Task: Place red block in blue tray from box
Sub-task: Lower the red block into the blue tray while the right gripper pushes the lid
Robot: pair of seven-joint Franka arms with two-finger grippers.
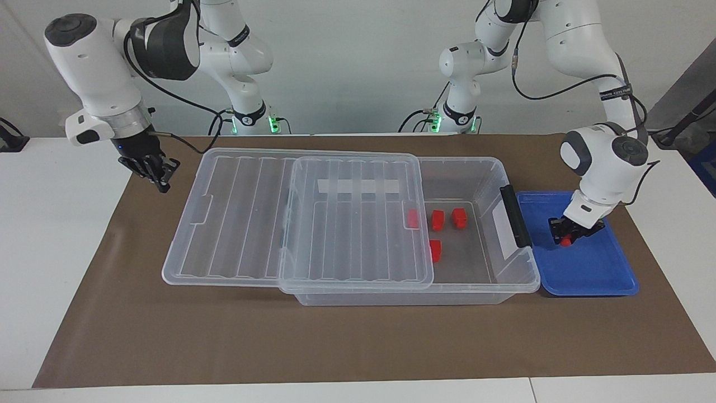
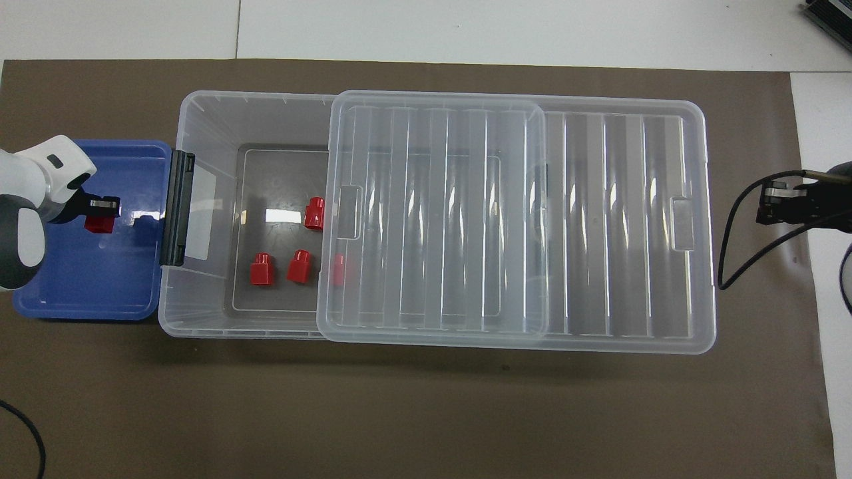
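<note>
Red block [image 1: 566, 241] sits clamped between the fingers of the left gripper [image 1: 567, 237], low over the tray [image 1: 593, 280] at the left arm's end of the table; whether it already touches the tray floor I cannot tell. Four more blocks [image 1: 437, 220] lie in the box [image 1: 475, 168]; one shows only through the lid [image 1: 358, 224], which is slid toward the right arm's end and overhangs the box there. Right gripper [image 1: 154, 170] waits over the mat [image 1: 358, 341] just off the lid's end; its fingers are together.

Release looks like the step in hand, and the risks are small ones; let go while raised, the block could bounce or tip on the glossy floor and skid toward the rim; a slanted wrist might drag it on the way up if one finger sticks; pressing down too hard could shove the light tray against the box's black handle [image 1: 515, 216].
</note>
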